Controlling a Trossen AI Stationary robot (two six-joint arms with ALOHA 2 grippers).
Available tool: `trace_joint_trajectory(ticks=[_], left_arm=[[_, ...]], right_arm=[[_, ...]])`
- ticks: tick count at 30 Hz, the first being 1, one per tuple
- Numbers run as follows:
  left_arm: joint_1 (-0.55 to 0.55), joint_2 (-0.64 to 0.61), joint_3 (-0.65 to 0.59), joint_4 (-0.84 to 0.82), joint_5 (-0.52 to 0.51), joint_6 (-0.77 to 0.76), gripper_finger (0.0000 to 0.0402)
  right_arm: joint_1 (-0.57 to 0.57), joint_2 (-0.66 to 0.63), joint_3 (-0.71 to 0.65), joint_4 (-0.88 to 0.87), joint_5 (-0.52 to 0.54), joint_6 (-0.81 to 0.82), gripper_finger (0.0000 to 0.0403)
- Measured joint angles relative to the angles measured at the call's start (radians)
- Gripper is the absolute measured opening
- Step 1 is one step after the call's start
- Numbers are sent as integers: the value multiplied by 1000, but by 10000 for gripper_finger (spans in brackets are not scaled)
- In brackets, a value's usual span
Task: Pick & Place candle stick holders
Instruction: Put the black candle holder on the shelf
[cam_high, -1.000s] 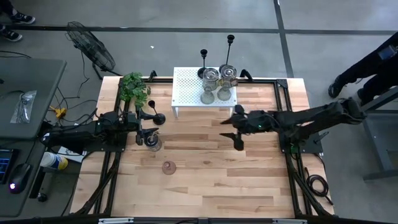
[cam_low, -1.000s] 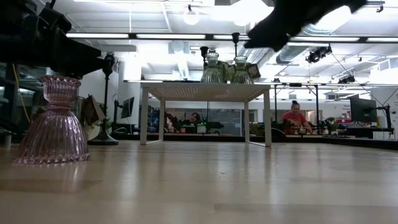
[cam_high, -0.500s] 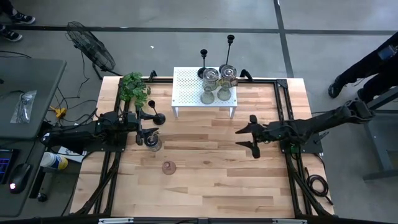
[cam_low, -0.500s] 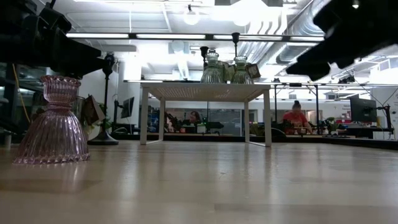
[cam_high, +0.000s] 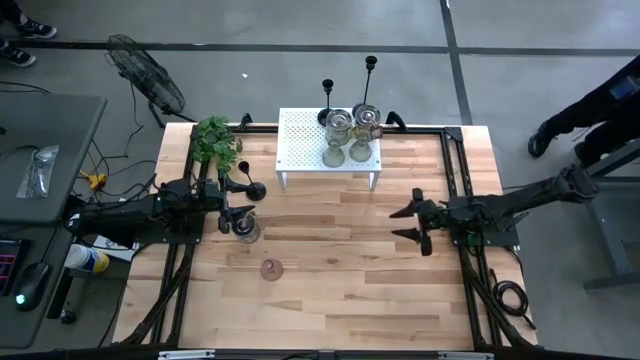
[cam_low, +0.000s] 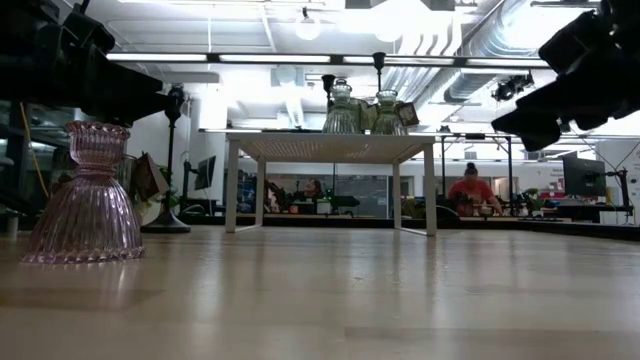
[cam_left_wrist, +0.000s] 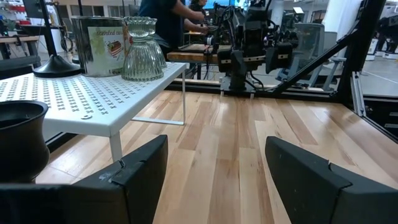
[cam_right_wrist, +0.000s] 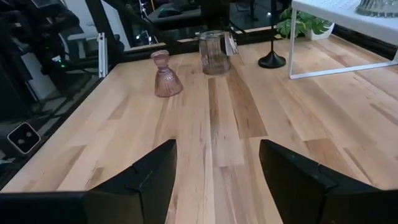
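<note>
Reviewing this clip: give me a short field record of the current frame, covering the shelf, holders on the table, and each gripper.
shelf: white perforated shelf at the table's far edge, glass holders and two black candlesticks on its right part
table: pink glass holder, clear glass holder, black candlestick
left gripper: open, beside the clear glass holder
right gripper: open, empty, above bare table on the right

Bright, even light falls from the ceiling strip lights (cam_low: 300, 57), glaring white overhead. The tabletop (cam_low: 330, 300) shows a soft sheen and faint shadows; nearby wood blurs at low level.
</note>
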Motion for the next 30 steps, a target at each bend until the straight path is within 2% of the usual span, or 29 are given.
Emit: trace_joint_trajectory(ticks=[9,18,30], left_arm=[[0,0,0,0,0,0,265],[0,0,0,0,0,0,265],[0,0,0,0,0,0,265]], right_arm=[[0,-72,-44,-4,-82,-77,221],[0,-114,-49,-18,-90,-142,221],[-44,-243,-50,-182,-109,-157,221]])
